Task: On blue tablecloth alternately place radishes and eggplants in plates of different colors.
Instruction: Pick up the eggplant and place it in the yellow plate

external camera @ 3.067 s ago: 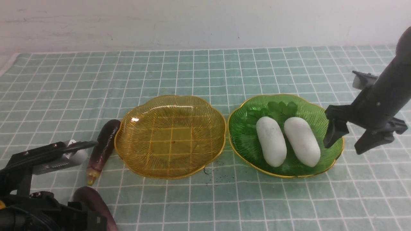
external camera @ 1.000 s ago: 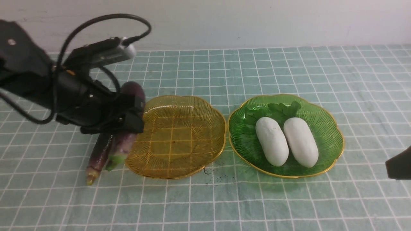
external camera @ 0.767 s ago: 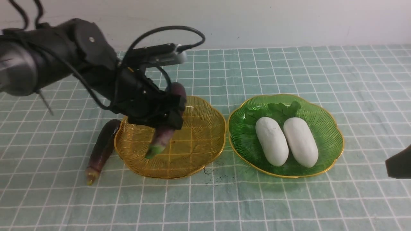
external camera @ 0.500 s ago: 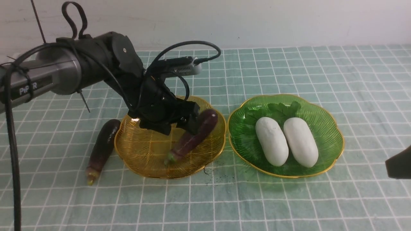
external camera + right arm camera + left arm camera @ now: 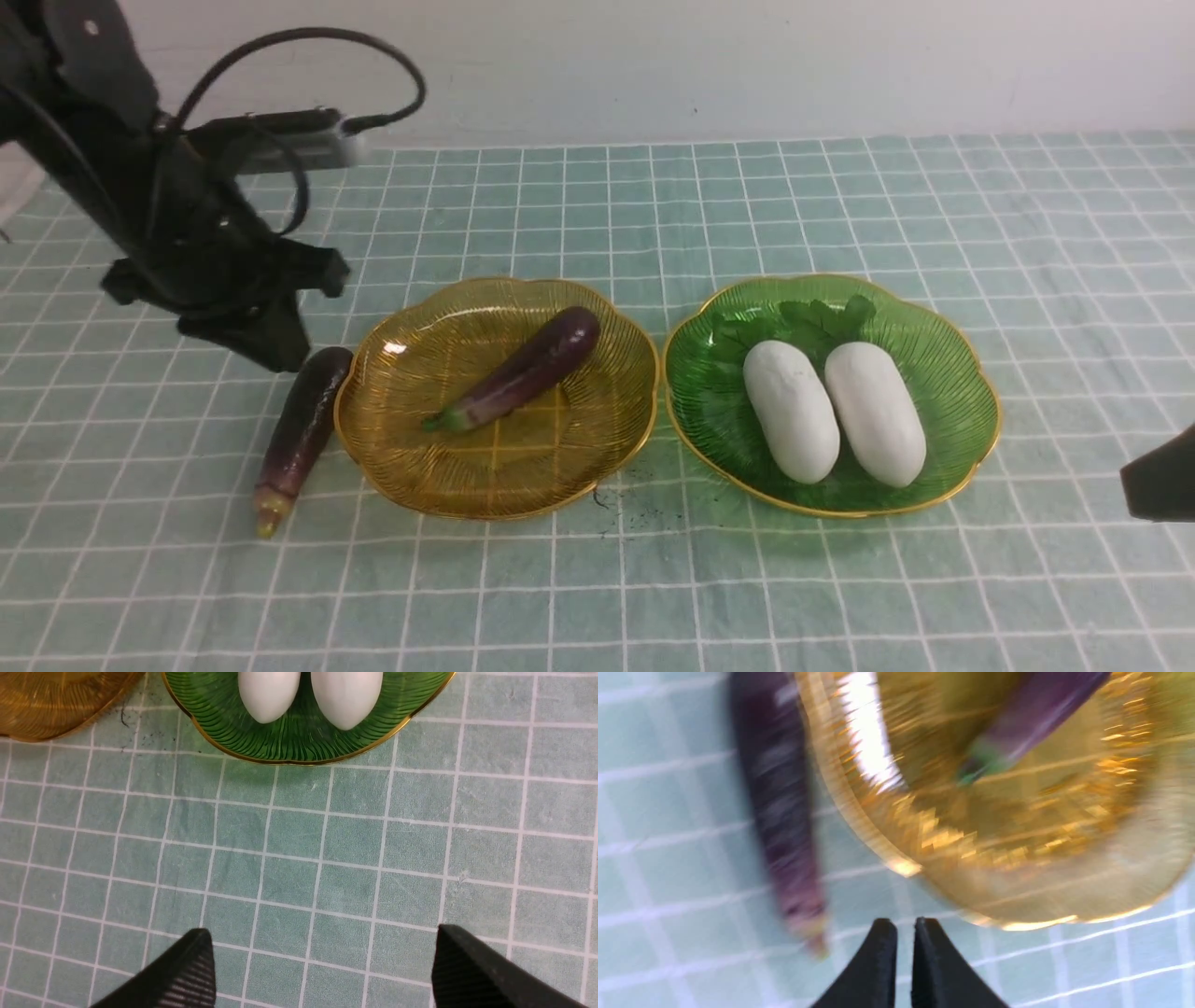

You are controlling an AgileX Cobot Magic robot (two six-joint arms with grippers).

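Note:
The blue tablecloth covers the table. One eggplant lies in the amber plate, stem toward the left. The other eggplant lies on the cloth, touching that plate's left rim. Both radishes lie side by side in the green plate. My left gripper hangs high above the loose eggplant's far end; in the blurred left wrist view it is shut and empty. My right gripper is open and empty over bare cloth in front of the green plate.
A white wall runs along the back of the table. Small dark specks lie on the cloth between the two plates' near rims. Only a dark part of the right arm shows at the right edge.
My left gripper let go of the eggplant, which now lies in the amber plate, then swung back left over the loose eggplant and shut. The right arm has risen and moved away from the green plate.

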